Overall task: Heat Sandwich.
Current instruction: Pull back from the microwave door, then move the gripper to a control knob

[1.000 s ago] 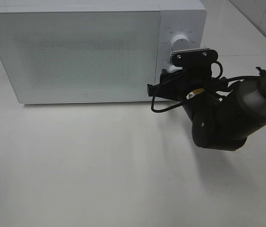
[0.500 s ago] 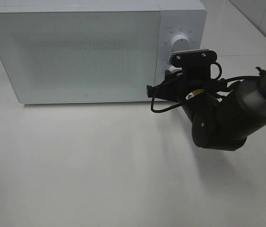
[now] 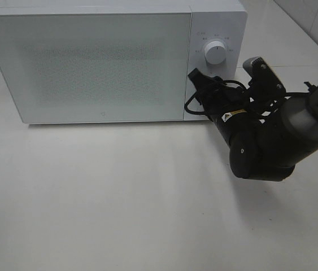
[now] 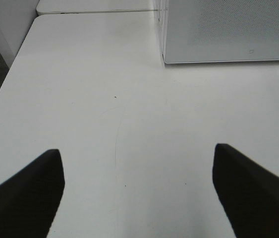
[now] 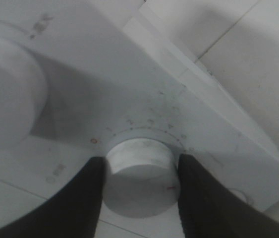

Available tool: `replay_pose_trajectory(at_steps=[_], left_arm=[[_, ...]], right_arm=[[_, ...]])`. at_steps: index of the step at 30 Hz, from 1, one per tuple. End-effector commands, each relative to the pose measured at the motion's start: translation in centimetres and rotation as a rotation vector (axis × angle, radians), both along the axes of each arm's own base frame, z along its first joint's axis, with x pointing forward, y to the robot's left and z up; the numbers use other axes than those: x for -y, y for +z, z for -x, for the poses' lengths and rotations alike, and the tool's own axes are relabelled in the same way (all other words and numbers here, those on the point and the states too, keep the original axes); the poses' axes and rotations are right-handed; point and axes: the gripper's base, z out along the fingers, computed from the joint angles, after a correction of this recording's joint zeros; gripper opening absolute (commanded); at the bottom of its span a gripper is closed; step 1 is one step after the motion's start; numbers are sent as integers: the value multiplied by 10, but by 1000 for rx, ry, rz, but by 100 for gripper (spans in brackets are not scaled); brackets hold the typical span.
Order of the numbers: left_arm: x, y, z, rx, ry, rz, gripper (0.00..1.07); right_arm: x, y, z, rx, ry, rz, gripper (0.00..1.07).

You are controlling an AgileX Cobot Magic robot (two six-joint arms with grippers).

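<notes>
Your right end effector (image 5: 141, 164) is clamped on the lower dial (image 5: 141, 181) of the microwave (image 3: 113, 62). One dark finger (image 5: 80, 203) presses each side of the dial, and the printed scale arcs just past its edge. The upper dial (image 3: 215, 52) sits just beside it on the same control panel (image 3: 229, 25) and is untouched.

The sandwich shows in none of your views, so you cannot tell where it lies. The microwave door (image 3: 85, 73) is shut, and its dotted front lets nothing through.

The bulky right arm (image 3: 266, 141) reaches in from the right and blocks the high camera's sight of the lower dial. A black cable (image 3: 188, 104) loops off the wrist against the bottom corner of the panel.

Your left end effector (image 4: 137, 148) has its jaws spread wide and grips nothing. It hangs over the bare white surface (image 4: 104, 99), with a lower corner of the microwave ahead of it.

Compared with a second ago, the right wrist has rolled. The wrist camera mount (image 3: 258, 66), which then lay flat across the panel just under the upper dial, is now tipped up on the right, clear of the microwave. The upper dial now shows whole. The cable loop has risen with the turn. The heavy part of the arm has stayed where it was, and so have the microwave and its shut door.
</notes>
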Motion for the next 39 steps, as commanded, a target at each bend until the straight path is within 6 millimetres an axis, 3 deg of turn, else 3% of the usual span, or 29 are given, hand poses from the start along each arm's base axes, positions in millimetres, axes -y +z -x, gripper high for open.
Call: replay_pose_trajectory(at_steps=[1,4,9,33,39], left_arm=[[1,0,3,31,-3,10,76],[1,0,3,31,-3,10,76],[1,0,3,31,-3,10,76],[1,0,3,31,-3,10,76],[1,0,3,31,-3,10,76]], right_arm=[[-4,17,-3,133,-4,-231,0],[-4,21,-3,145,-23,-466,0],[-4,21,-3,123,-31,-635,0],[-5,22,-3,118,-24,-663,1],[-5,21,-2,117,-24,-661,7]])
